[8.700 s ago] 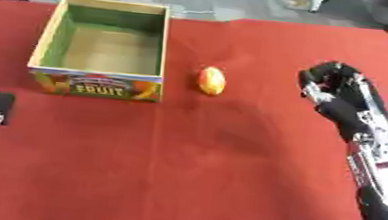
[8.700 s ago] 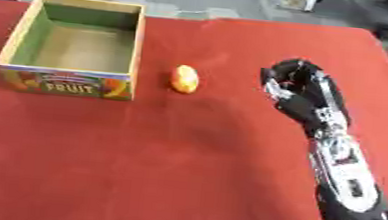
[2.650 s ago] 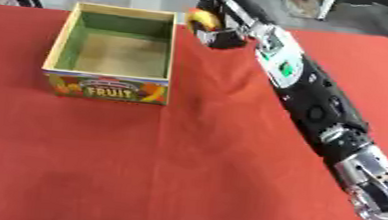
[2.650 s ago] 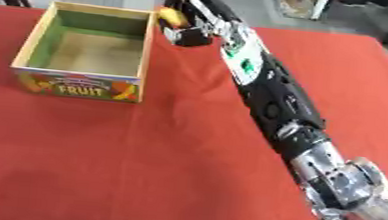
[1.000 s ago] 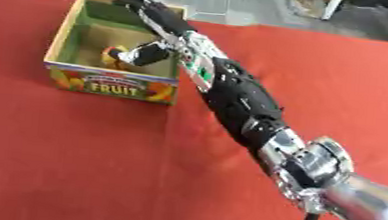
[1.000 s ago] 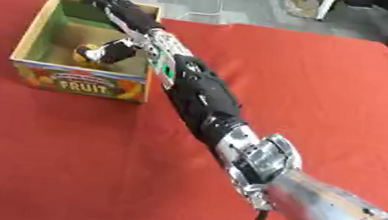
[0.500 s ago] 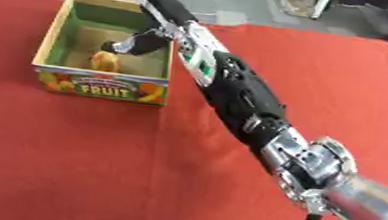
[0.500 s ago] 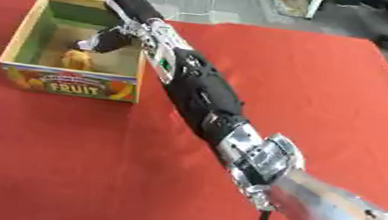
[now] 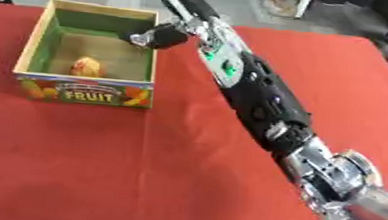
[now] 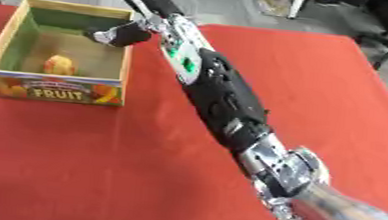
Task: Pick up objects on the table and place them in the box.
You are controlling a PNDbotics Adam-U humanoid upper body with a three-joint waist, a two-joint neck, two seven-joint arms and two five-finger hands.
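Fruit [image 9: 86,65], orange-yellow, lies on the floor of the box [image 9: 33,41], toward its front wall, in the left eye view. The right hand [image 9: 156,34] hangs over the box's right wall, clear of the fruit; whether its fingers are curled I cannot tell.

From the right eye, the box stands on the red table [image 10: 123,161], its front printed "FRUIT".
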